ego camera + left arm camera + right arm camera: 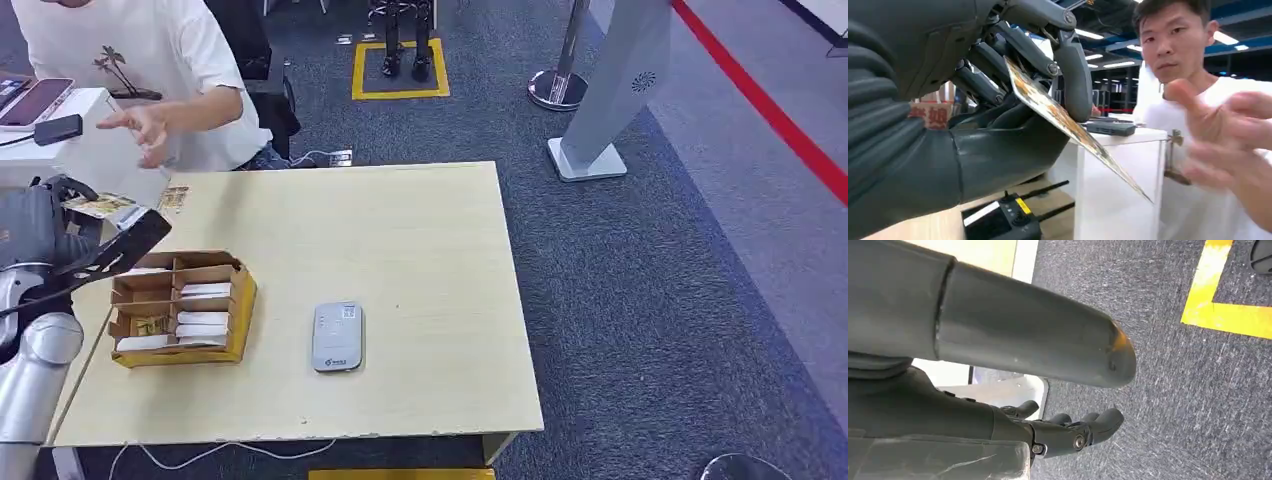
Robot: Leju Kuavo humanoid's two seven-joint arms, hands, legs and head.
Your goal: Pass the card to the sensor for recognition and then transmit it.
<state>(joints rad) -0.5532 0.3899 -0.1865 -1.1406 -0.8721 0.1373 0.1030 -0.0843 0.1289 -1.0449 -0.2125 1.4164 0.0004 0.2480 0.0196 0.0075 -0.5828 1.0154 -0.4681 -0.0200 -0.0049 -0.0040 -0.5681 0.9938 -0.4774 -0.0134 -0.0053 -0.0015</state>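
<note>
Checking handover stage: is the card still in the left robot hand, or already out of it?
Still held. The card is pinched in the left robot hand; the person's hand is near but apart from it.

- Left arm (35, 370) raised at the desk's left edge; left hand (60, 225) lifted, its fingers (1075, 75) and thumb curled round a card (1068, 122), which juts out past the fingertips.
- Right hand (1068, 432) hangs toward the floor; fingers loosely apart, nothing between them.
</note>
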